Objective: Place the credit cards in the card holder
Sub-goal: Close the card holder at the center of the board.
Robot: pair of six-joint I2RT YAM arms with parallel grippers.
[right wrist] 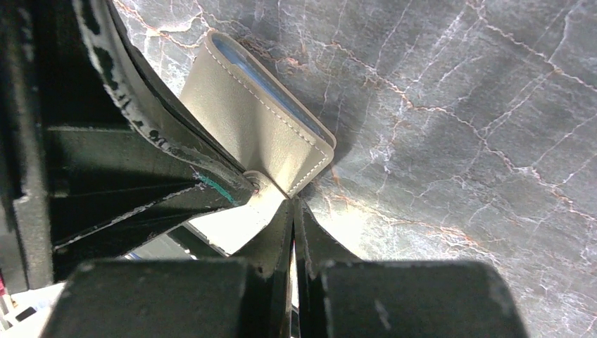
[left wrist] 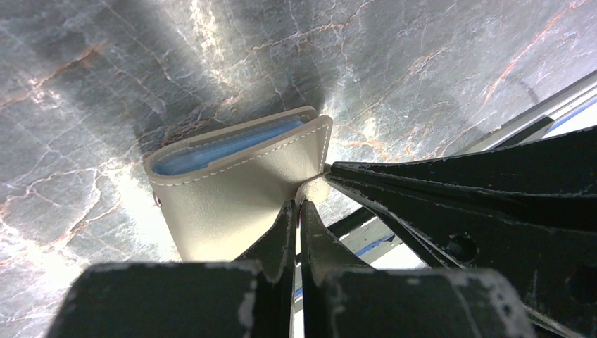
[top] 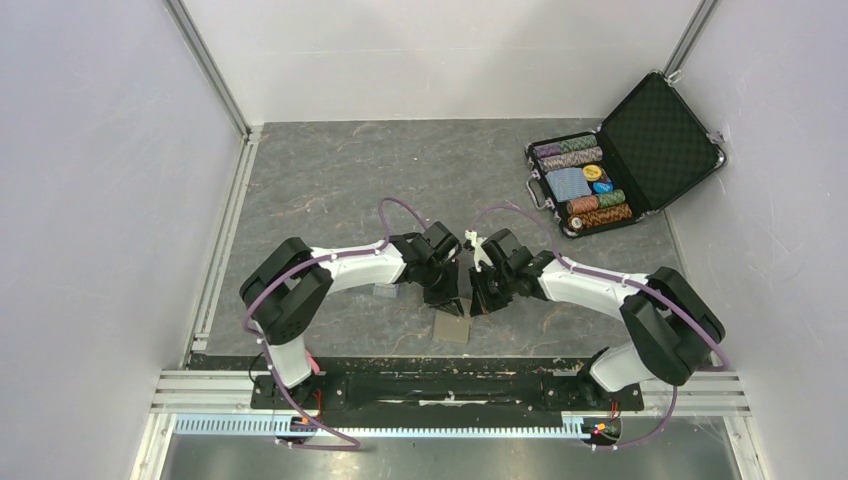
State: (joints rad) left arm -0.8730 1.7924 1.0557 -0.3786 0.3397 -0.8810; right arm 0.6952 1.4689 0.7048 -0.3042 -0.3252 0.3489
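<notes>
The card holder (top: pixel 452 328) is an olive-tan bifold, folded almost shut, with its pale blue pockets showing along the open edge in the left wrist view (left wrist: pixel 232 190) and the right wrist view (right wrist: pixel 253 120). Both grippers meet at one corner of it, near the table's front middle. My left gripper (left wrist: pixel 299 205) is shut on its small snap tab. My right gripper (right wrist: pixel 293 201) is shut on the corner beside that tab. In the top view the left gripper (top: pixel 455 303) and right gripper (top: pixel 474 303) stand tip to tip. No credit card shows clearly; the pockets' contents are hidden.
An open black poker-chip case (top: pixel 625 165) with chips and a blue deck stands at the back right. A small flat grey rectangle (top: pixel 385 292) lies on the table under the left arm; I cannot tell what it is. White walls enclose the table.
</notes>
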